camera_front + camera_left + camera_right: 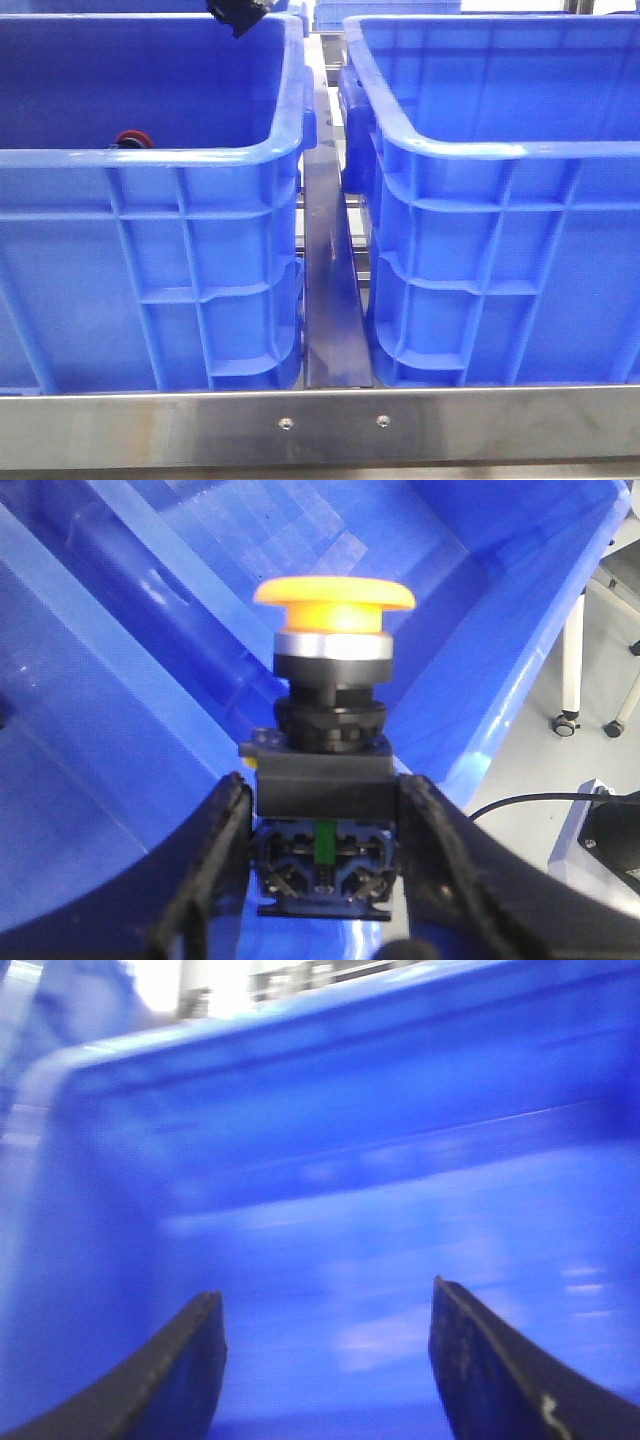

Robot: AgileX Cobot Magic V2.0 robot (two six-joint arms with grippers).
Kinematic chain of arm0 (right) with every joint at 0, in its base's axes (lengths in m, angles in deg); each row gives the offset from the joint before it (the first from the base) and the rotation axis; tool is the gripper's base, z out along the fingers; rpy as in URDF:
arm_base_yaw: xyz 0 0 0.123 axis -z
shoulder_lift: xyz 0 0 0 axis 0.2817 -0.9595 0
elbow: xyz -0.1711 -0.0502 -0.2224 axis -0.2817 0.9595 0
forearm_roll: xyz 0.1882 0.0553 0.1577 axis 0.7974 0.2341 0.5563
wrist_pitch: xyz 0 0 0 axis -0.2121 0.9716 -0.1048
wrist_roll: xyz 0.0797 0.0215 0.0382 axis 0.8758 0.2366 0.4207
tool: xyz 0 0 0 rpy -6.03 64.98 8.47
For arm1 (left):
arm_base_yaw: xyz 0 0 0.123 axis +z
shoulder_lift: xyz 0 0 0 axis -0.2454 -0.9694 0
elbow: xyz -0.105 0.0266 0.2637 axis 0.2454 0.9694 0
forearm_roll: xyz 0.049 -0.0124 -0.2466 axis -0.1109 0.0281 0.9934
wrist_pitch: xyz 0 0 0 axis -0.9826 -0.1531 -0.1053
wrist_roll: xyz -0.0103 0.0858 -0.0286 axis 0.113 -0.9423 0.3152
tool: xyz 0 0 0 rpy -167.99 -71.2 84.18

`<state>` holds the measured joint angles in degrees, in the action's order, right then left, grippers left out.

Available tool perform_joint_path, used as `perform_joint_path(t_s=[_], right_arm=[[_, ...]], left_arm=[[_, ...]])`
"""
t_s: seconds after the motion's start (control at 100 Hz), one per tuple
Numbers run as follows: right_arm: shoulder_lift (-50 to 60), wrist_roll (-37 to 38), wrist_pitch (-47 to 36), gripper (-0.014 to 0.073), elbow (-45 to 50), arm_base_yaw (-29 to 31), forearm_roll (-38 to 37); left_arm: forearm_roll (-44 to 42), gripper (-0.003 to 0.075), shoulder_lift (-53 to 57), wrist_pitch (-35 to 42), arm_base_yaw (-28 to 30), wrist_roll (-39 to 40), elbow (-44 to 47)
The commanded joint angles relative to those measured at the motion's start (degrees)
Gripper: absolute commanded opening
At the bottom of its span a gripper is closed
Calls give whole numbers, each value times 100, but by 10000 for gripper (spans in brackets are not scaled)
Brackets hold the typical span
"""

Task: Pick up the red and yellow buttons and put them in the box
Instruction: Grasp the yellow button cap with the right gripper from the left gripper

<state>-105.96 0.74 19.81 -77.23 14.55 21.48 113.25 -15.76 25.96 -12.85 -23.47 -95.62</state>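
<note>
In the left wrist view my left gripper [322,805] is shut on the black base of the yellow button [333,598], which stands out from the jaws with its orange-yellow cap and silver collar, over the inside of a blue box [120,680]. In the front view a black part of the left arm [238,14] shows at the top above the left box [150,160]. The red button [132,139] lies inside that left box, just behind its near rim. My right gripper [325,1300] is open and empty, close to a blue box wall [350,1150]; it is not visible in the front view.
Two blue crates stand side by side, the right box [500,150] and the left one, with a narrow metal channel [330,280] between them. A steel rail [320,425] runs along the front. Beyond the box in the left wrist view are a floor, chair castors [565,723] and a cable.
</note>
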Motion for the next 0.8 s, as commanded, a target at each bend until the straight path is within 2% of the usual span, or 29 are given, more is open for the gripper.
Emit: perform_joint_path(t_s=[0.0, 0.18, 0.35, 0.59, 0.79], right_arm=[[-80, -250, -186, 475, -403, -282, 753], [-550, -951, 61, 475, -814, -977, 2158], [-1277, -1597, 415, 475, -1185, -1382, 3310], [-2433, -2299, 1427, 475, -1813, -1508, 4877], [-3160, -2867, 2119, 475, -2221, -1508, 5897]], left_arm=[[336, 125, 145, 225, -62, -15, -180], [336, 125, 145, 225, -62, -15, -180], [336, 125, 145, 225, -62, -15, -180], [336, 125, 145, 214, -62, -15, -180], [336, 125, 145, 214, -62, -15, -180]])
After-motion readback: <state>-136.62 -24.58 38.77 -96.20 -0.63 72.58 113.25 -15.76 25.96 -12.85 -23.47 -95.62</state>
